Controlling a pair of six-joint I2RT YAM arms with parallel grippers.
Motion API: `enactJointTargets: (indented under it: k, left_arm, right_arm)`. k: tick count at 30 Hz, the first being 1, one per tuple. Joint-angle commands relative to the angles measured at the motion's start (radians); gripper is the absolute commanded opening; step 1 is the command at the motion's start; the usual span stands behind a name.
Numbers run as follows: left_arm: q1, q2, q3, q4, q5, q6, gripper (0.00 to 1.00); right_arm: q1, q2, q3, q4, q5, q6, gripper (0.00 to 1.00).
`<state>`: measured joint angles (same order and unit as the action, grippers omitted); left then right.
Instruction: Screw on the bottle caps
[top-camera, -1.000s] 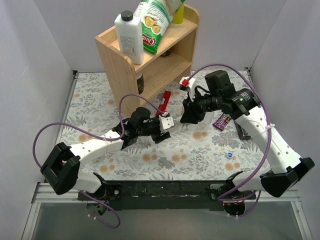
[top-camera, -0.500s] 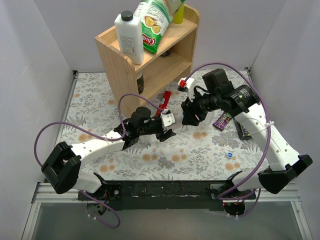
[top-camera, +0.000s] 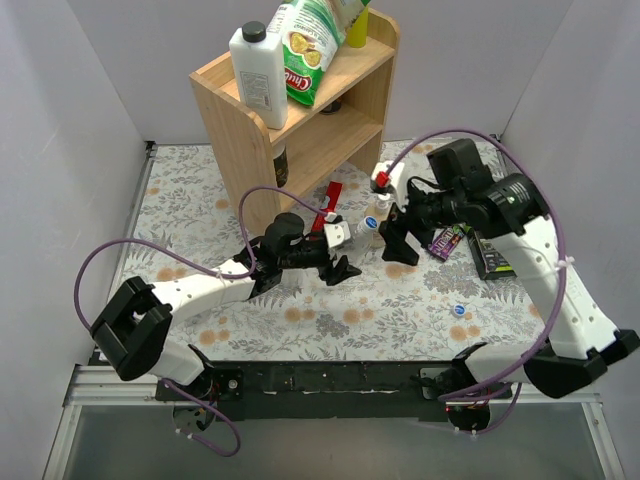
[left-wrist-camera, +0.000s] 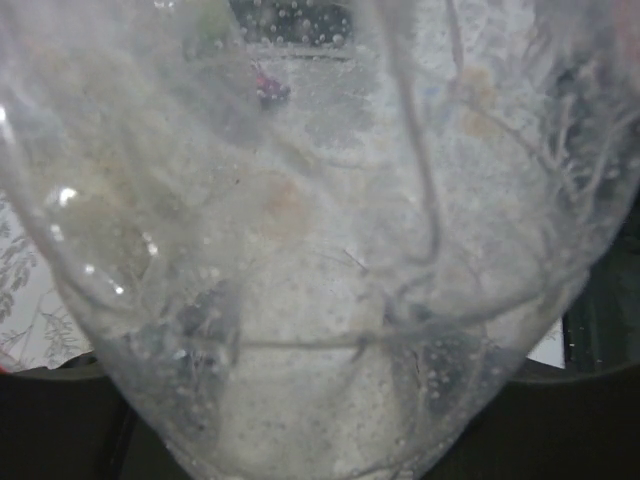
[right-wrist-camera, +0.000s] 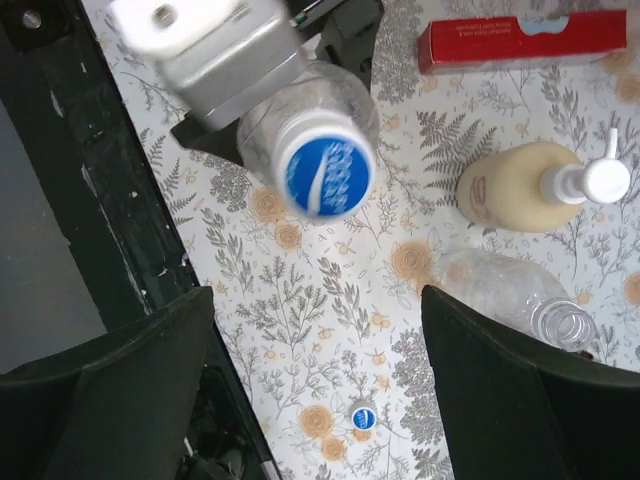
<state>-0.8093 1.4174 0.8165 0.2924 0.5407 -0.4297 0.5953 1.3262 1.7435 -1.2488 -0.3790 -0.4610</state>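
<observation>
The flower-patterned table (right-wrist-camera: 330, 290) carries a beige plastic pump soap bottle (right-wrist-camera: 510, 188), which serves as the marker for everything else. To the robot's left of the soap bottle and a little nearer the bases, the left gripper (top-camera: 338, 252) is clamped round the body of a small capped clear plastic bottle (right-wrist-camera: 352, 105). That bottle's long axis tilts upward, so its neck, wearing a round blue plastic cap (right-wrist-camera: 323, 177), points at the right wrist camera. The right gripper (top-camera: 401, 240) hovers just to the right of the soap bottle, its jaws wide apart with nothing between them. Just beside the soap bottle on that same side, an uncapped clear plastic bottle (right-wrist-camera: 505, 290) stands upright, its open mouth facing up. Well apart from the soap bottle, toward the near edge and to the right, a loose blue round plastic cap (right-wrist-camera: 363, 417) lies flat on the table. The held bottle looks finished, so the coming move probably turns on the uncapped bottle. It stands below the open right jaws, and the right arm is clearly the nearer and the free one.
</observation>
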Motion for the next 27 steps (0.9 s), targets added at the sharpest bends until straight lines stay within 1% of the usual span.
enactJointTargets:
  k: [1,2,3,4,5,7,10,13,14,15,17,18,19,20,21,24,26,27]
  left_arm:
    - [-0.005,0.002,0.027,0.030,0.107,-0.104,0.00]
    - [-0.005,0.003,0.030,0.034,0.114,-0.124,0.00]
    - [-0.004,0.006,0.032,0.042,0.116,-0.141,0.00]
    - [-0.004,0.008,0.030,0.051,0.119,-0.165,0.00]
    - [-0.004,0.008,0.030,0.054,0.122,-0.167,0.00]
    - [-0.004,0.015,0.052,0.038,0.140,-0.155,0.00]
    - [-0.001,0.022,0.094,-0.031,0.168,-0.112,0.00]
    - [0.018,0.015,0.143,-0.123,0.220,-0.069,0.00]
    - [0.024,0.014,0.153,-0.174,0.232,-0.038,0.00]
    - [0.030,0.008,0.167,-0.202,0.243,-0.023,0.00]
    - [0.038,-0.018,0.196,-0.281,0.254,0.015,0.00]
    - [0.039,-0.032,0.202,-0.292,0.254,0.019,0.00]
    - [0.039,-0.047,0.205,-0.327,0.251,0.019,0.00]
    - [0.041,-0.089,0.199,-0.360,0.236,0.025,0.00]
    - [0.041,-0.110,0.188,-0.367,0.225,0.031,0.00]
    - [0.047,-0.221,0.101,-0.345,0.179,0.010,0.00]
    - [0.048,-0.303,0.050,-0.308,0.160,-0.013,0.00]
    - [0.050,-0.326,-0.005,-0.302,0.160,-0.042,0.00]
  right_arm:
    - [-0.060,-0.212,-0.116,0.119,-0.149,-0.136,0.91]
    - [-0.071,-0.237,-0.136,0.164,-0.164,-0.128,0.92]
    - [-0.087,-0.257,-0.157,0.222,-0.182,-0.108,0.95]
    - [-0.097,-0.283,-0.173,0.305,-0.193,-0.072,0.95]
    - [-0.106,-0.286,-0.185,0.334,-0.205,-0.056,0.95]
    - [-0.115,-0.260,-0.168,0.354,-0.259,-0.048,0.94]
    - [-0.127,-0.204,-0.089,0.353,-0.329,-0.071,0.92]
    - [-0.135,-0.128,0.023,0.321,-0.415,-0.100,0.89]
    - [-0.140,-0.104,0.115,0.306,-0.457,-0.102,0.88]
    - [-0.141,-0.047,0.167,0.299,-0.478,-0.102,0.87]
    - [-0.143,0.013,0.278,0.293,-0.532,-0.073,0.86]
    - [-0.143,0.062,0.371,0.296,-0.549,-0.059,0.85]
    - [-0.143,0.080,0.410,0.305,-0.569,-0.039,0.85]
    - [-0.143,0.094,0.430,0.319,-0.612,-0.015,0.84]
    - [-0.143,0.097,0.426,0.372,-0.632,0.040,0.83]
    - [-0.143,0.064,0.352,0.478,-0.672,0.123,0.80]
    - [-0.140,0.064,0.335,0.444,-0.696,0.095,0.80]
    - [-0.132,0.080,0.347,0.412,-0.690,0.078,0.80]
